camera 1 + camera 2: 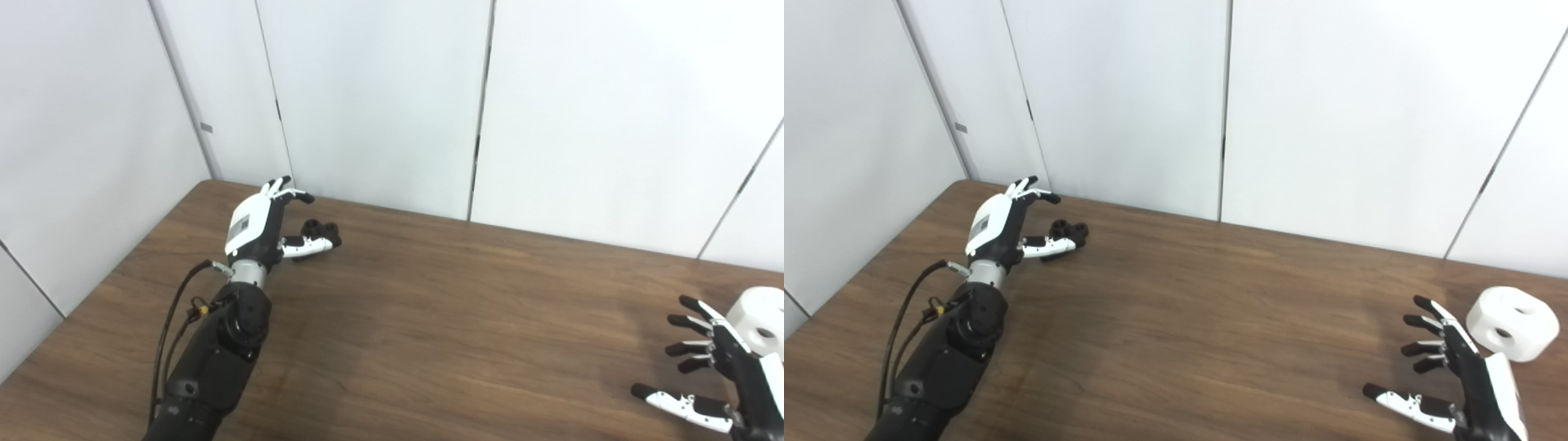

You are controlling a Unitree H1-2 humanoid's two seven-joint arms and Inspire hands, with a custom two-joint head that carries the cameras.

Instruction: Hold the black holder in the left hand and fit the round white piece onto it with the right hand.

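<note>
Nearest the camera, the right hand is hovering low over the table at the bottom right corner, released, with its fingers spread and grasping nothing. Just beyond and to the right of its fingertips, the round white piece is lying on the table surface, apart from the hand; two holes are showing in it. At the far left, the left hand is reaching toward the back corner of the table, also released, with its fingers extended and its thumb pointing toward the black holder. That holder is resting on the table immediately beside the thumb; whether the thumb is touching it cannot be determined, but the fingers are not closing around it. By this evidence, the task is standing at its start: neither part is being held, and the two parts are lying well apart at opposite ends of the table. Remaining steps appear to be grasping the holder, grasping the white piece, bringing them together, and fitting. Count: one black holder, one round white piece, two hands.
</note>
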